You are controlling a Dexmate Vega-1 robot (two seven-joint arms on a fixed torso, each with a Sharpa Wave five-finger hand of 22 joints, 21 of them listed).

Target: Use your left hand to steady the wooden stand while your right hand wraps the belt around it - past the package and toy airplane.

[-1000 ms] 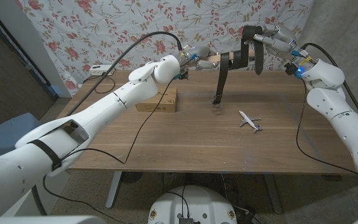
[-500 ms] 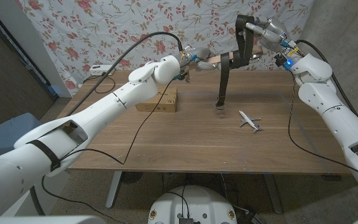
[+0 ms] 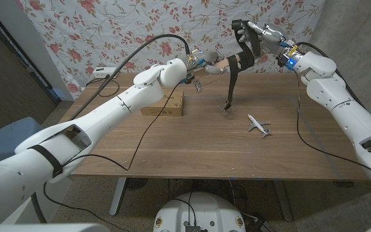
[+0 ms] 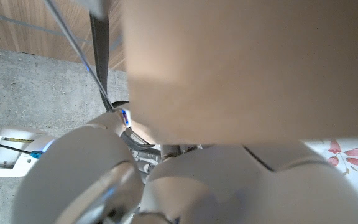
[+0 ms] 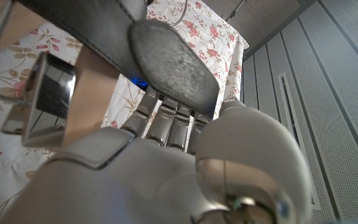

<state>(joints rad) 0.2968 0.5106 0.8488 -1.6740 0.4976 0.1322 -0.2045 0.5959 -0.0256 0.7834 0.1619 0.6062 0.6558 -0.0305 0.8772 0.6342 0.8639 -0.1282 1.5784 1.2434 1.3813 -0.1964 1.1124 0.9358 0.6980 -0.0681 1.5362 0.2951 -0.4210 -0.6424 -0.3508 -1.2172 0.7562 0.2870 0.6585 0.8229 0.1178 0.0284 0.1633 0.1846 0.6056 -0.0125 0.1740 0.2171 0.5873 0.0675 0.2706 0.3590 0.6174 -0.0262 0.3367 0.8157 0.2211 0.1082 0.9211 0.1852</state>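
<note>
Belt (image 3: 240, 38) shifted left above wooden table (image 3: 192, 145).

No text, label, brand, number or sign could be read in any of the views. The package (image 3: 165, 103) on the table (image 3: 192, 151) showed a plain brown face, with any print on it too small to make out. The toy airplane (image 3: 259, 124) bore no legible marking, and the belt (image 3: 236, 67) showed none either.
</note>
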